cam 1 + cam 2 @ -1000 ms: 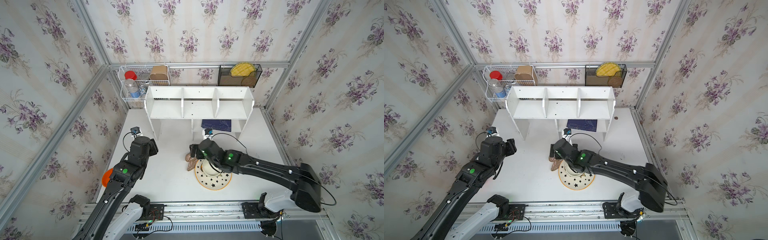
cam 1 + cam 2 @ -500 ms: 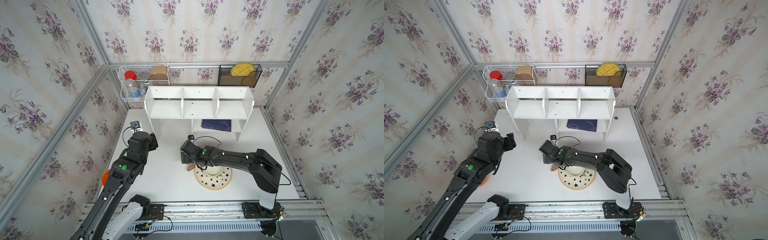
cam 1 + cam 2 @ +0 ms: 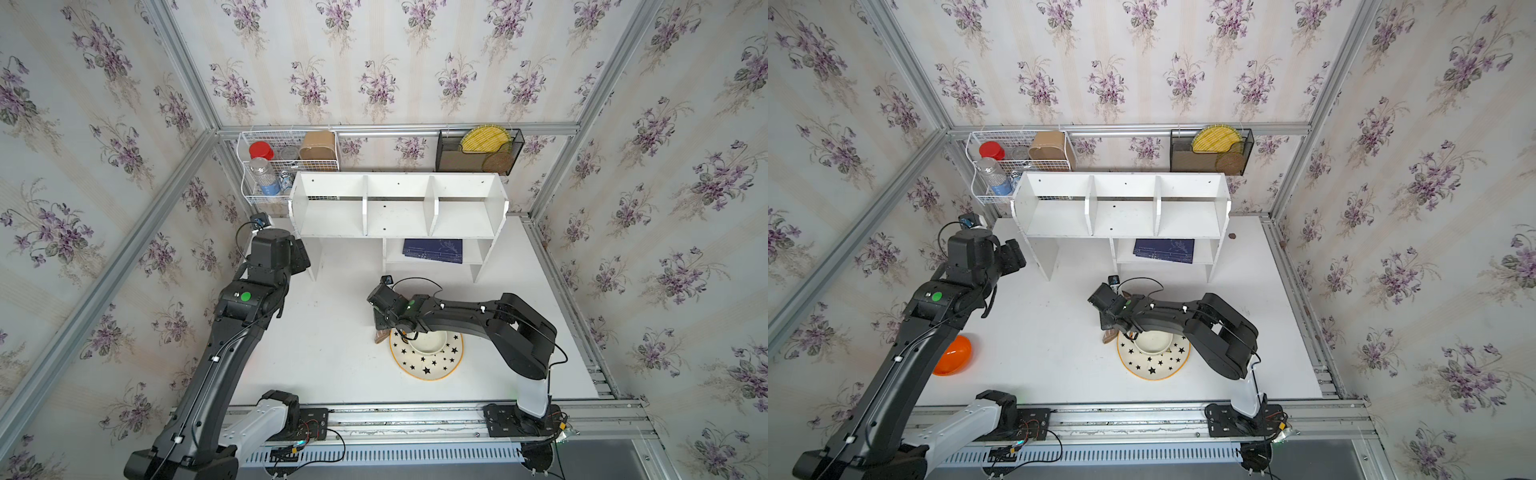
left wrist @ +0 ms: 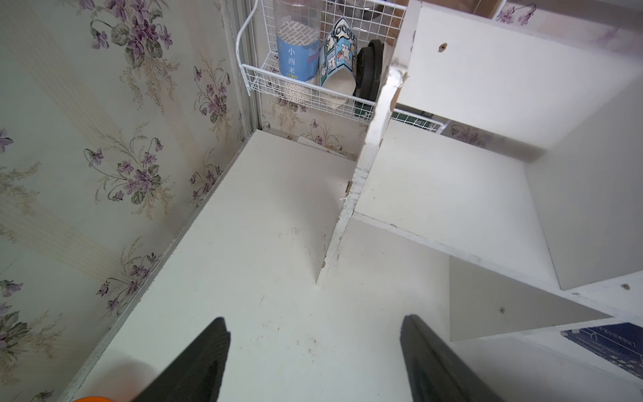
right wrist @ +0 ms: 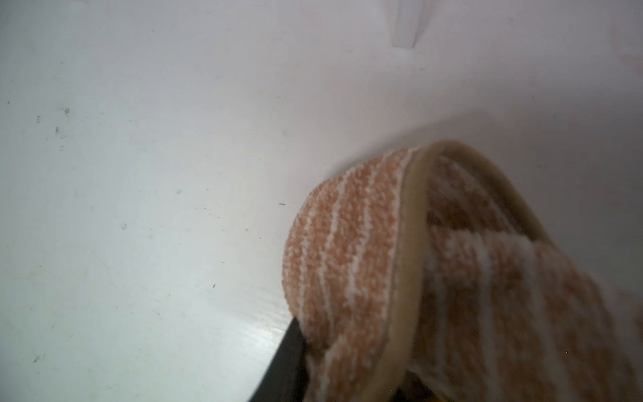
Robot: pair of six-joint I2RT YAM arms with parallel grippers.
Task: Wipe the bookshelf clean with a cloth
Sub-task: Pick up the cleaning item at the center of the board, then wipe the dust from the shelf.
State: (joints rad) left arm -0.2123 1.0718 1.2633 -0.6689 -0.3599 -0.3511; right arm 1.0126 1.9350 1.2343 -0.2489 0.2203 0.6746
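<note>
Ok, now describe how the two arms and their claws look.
Both the left arm and the right arm are black and boxy, each with a round green dot on one joint and a white base link. Thin black cables run along them, held by white clips, and loop at the wrists. The left claw has two flat, black, tapering fingers.

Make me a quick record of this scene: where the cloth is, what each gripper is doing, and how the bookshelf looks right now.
cloth: bunched up next to the star plate
right gripper: shut on the cloth, low beside the plate
left gripper: open, holding nothing, near the bookshelf end on the robot's left
bookshelf: three upper compartments empty; dark blue book lying on a lower shelf
wiping: not yet begun; cloth is apart from the bookshelf
</note>
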